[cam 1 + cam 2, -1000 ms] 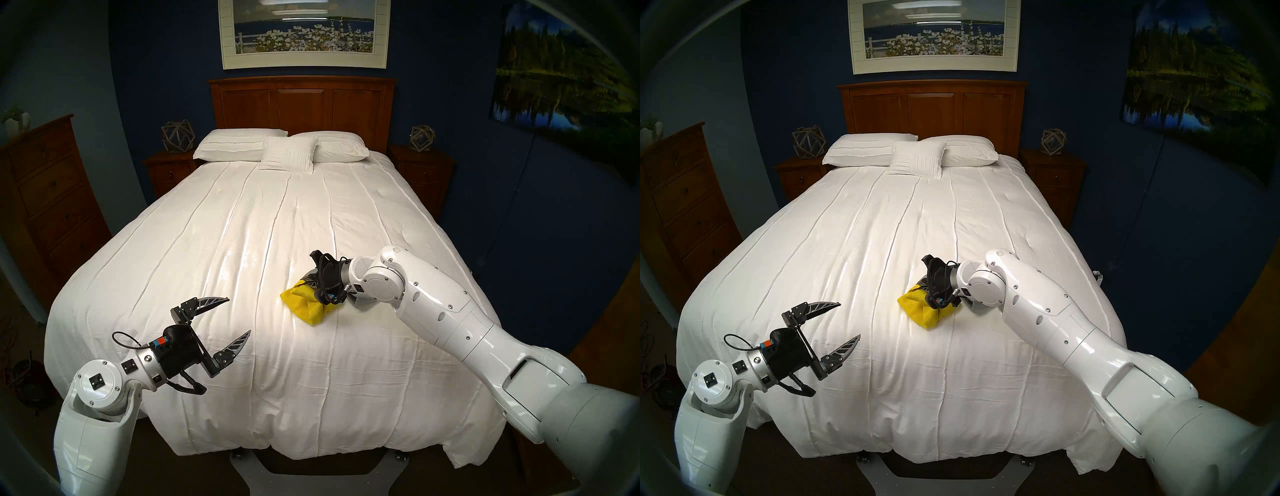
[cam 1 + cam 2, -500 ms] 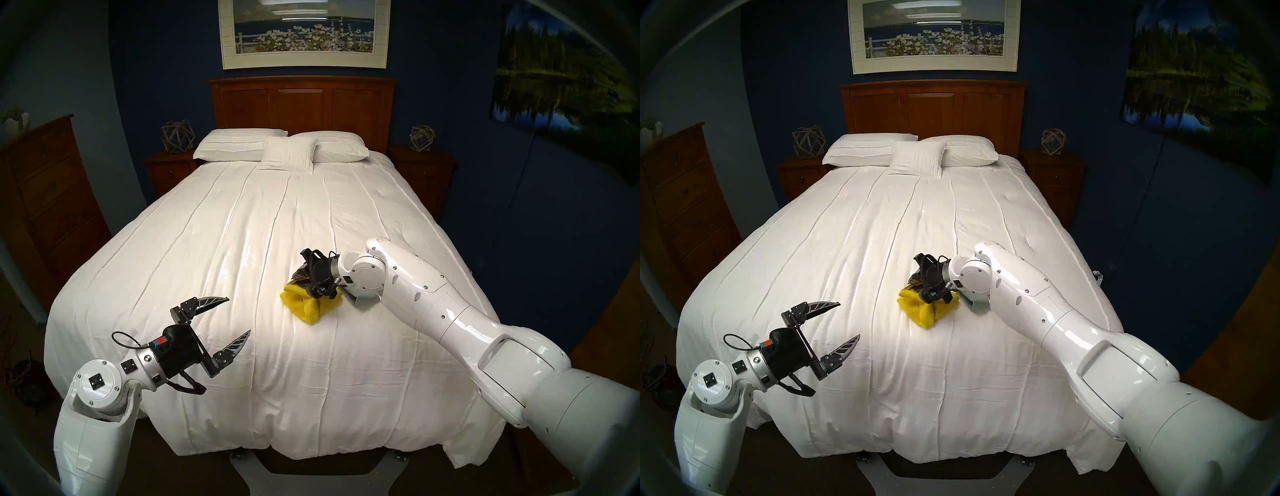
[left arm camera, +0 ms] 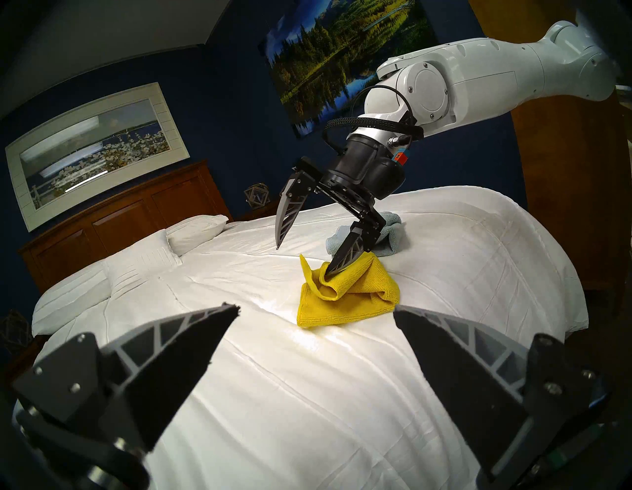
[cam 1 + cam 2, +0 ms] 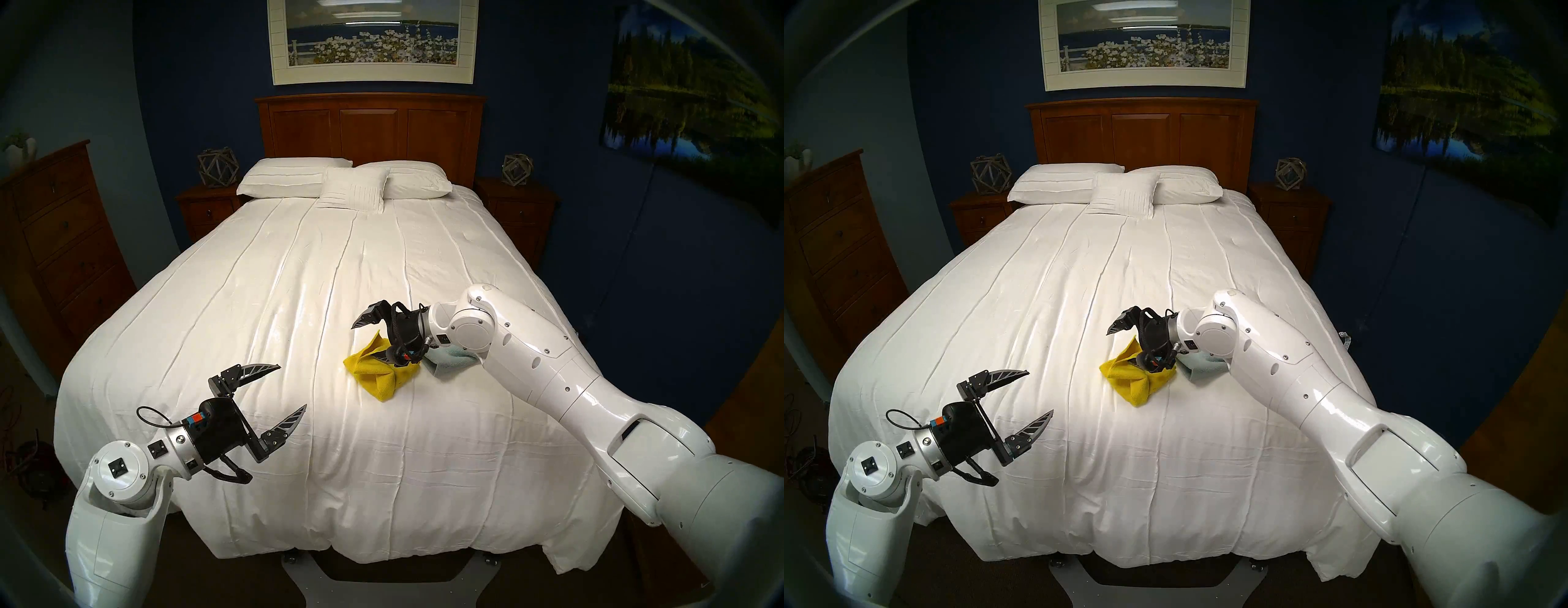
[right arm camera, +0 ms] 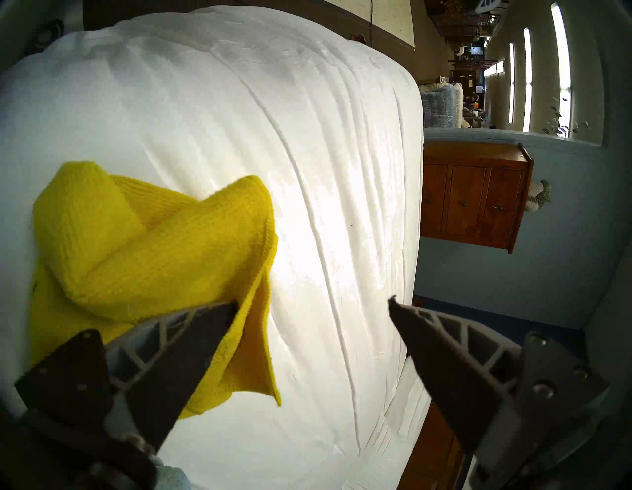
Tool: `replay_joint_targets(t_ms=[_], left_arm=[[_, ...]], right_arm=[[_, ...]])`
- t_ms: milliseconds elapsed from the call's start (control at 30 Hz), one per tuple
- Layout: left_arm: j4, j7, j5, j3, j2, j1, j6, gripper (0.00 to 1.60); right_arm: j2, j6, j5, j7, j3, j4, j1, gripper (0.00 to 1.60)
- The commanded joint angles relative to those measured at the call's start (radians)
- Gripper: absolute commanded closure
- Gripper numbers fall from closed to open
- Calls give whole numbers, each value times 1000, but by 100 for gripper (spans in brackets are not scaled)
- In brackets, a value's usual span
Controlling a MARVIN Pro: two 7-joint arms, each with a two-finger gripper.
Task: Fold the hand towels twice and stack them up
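The yellow hand towel [image 4: 377, 378] lies in a loose, crumpled fold on the white bedspread [image 4: 297, 297], right of centre, with one corner standing up. My right gripper [image 4: 368, 343] hangs over it, open. Its lower fingertip [image 3: 337, 268] rests in the yellow cloth [image 3: 352, 297] and its upper finger is raised clear. The pale blue hand towel [image 4: 452, 358] lies folded just right of the yellow one, partly hidden by my right wrist. My left gripper [image 4: 292, 386] hovers open and empty over the near left of the bed.
Three white pillows [image 4: 297, 180] lie at the wooden headboard [image 4: 369, 127]. A nightstand [image 4: 208, 208] stands on each side of the bed, and a tall dresser [image 4: 55, 237] is against the left wall. The bed's foot edge [image 4: 339, 547] is close to me.
My right gripper has opened and let go of the yellow towel, and it has risen a little. A corner of the towel now stands up. The left arm has not moved.
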Motion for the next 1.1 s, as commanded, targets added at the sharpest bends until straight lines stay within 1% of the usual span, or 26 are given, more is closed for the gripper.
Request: replay_joint_targets(t_ms=[0,67,133,167,233,367,433,467,500,600,633,767,1067], left_arm=[[-18,-1,-2,-4,1,2,0,0],[-18,-1,-2,-4,1,2,0,0],[-18,-2,-2,-4,0,2,0,0],[-18,-2,-2,-5,0,2,0,0],[-18,-2,-2,-5,0,2,0,0],[-18,-2,-1,-5,0,1,0,0],[-18,-3,-1,-5,-1,1,0,0],[-18,-3,-1,-5,-1,1,0,0],[-18,-3,-1,-5,-1,1,0,0],[-18,-3,-1,-5,-1,1,1,0],[-19,-3,-1,-6,-2,2,1,0],[-19,-4,0,-6,-2,2,1,0],[-19,-5,0,-6,-3,1,1,0]], right_arm=[[57,14,21,0,39,-70,-14,0],[75,5,40,12,48,-94,-22,0],[104,-12,57,24,52,-137,-39,0],[108,-26,67,23,53,-134,-40,0],[131,-18,77,35,61,-176,-58,0],[165,-37,103,53,73,-217,-78,0],[188,-43,117,70,76,-254,-95,0],[190,-50,124,71,76,-254,-100,0],[204,-37,127,79,80,-283,-116,0],[217,-15,133,86,87,-318,-143,0],[219,-5,131,88,89,-330,-151,0],[201,8,117,78,90,-326,-158,0],[151,19,73,47,79,-273,-149,0]])
